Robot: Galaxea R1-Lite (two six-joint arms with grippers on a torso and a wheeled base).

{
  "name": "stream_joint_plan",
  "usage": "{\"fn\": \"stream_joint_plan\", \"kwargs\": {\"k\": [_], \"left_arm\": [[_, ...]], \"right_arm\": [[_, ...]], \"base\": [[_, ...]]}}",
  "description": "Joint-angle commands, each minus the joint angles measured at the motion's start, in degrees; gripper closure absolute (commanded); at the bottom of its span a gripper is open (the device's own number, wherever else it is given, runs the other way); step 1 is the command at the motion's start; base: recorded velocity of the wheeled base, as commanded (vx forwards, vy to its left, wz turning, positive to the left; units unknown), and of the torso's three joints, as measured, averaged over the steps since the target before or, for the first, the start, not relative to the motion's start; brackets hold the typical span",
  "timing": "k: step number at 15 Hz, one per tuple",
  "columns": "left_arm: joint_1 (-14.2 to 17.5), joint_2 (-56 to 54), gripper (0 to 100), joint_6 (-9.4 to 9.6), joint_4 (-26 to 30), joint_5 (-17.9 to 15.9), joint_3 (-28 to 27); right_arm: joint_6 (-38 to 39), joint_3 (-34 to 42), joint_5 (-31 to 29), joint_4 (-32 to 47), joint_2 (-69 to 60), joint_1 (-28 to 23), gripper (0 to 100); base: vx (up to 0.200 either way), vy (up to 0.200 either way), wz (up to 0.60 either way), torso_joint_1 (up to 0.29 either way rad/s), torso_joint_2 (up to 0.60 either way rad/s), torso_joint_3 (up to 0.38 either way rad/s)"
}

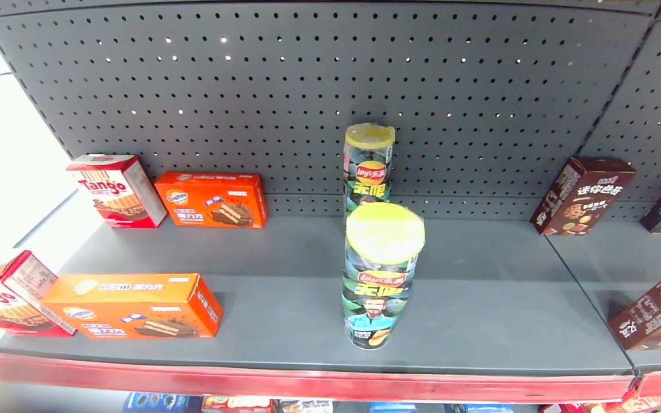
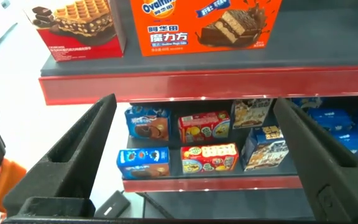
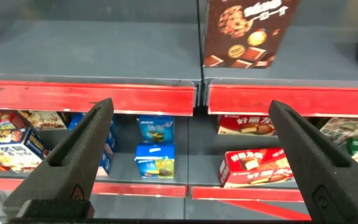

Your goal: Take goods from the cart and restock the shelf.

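Front chip can (image 1: pixel 382 287) is closest to you, upright near the shelf (image 1: pixel 479 310) lip, and the second can (image 1: pixel 368 166) stands straight behind it at the pegboard (image 1: pixel 307 86). Left of that front can you've got an orange box (image 1: pixel 135 307), right of it a dark box (image 1: pixel 657 310). Over to your left wrist: left gripper (image 2: pixel 194 104) spread wide, holding nothing, facing the shelf's red edge (image 2: pixel 229 84) under the orange box. Right wrist now: right gripper (image 3: pixel 191 104) wide too, empty, cookie box (image 3: pixel 247 31) up beyond it

Front chip can (image 1: pixel 377 287) and rear chip can (image 1: pixel 368 169) on the grey shelf (image 1: pixel 479 298)
Both stand upright, yellow-lidded; the front one is nearer the red edge, the rear one directly behind it at the back.
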Motion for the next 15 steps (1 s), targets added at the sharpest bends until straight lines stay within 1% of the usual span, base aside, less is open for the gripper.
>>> {"fn": "stream_joint_plan", "kwargs": {"k": [1, 7, 8, 15], "left_arm": [[0.0, 0.1, 0, -0.02, 0.0, 0.1, 0.0], [0.0, 0.1, 0, -0.20, 0.0, 0.2, 0.0], [0.0, 0.1, 0, -0.20, 0.0, 0.2, 0.0], [0.0, 0.1, 0, -0.20, 0.0, 0.3, 0.0]], "right_arm": [[-0.1, 0.0, 0.0, 0.0, 0.0, 0.0, 0], [0.0, 0.0, 0.0, 0.0, -0.1, 0.0, 0], [0.0, 0.0, 0.0, 0.0, 0.0, 0.0, 0], [0.1, 0.1, 0.0, 0.0, -0.1, 0.0, 0]], "base": [[0.000, 0.000, 0.00, 0.000, 0.00, 0.000], [0.000, 0.000, 0.00, 0.000, 0.00, 0.000], [0.000, 0.000, -0.60, 0.002, 0.00, 0.002], [0.000, 0.000, 0.00, 0.000, 0.00, 0.000]]}}
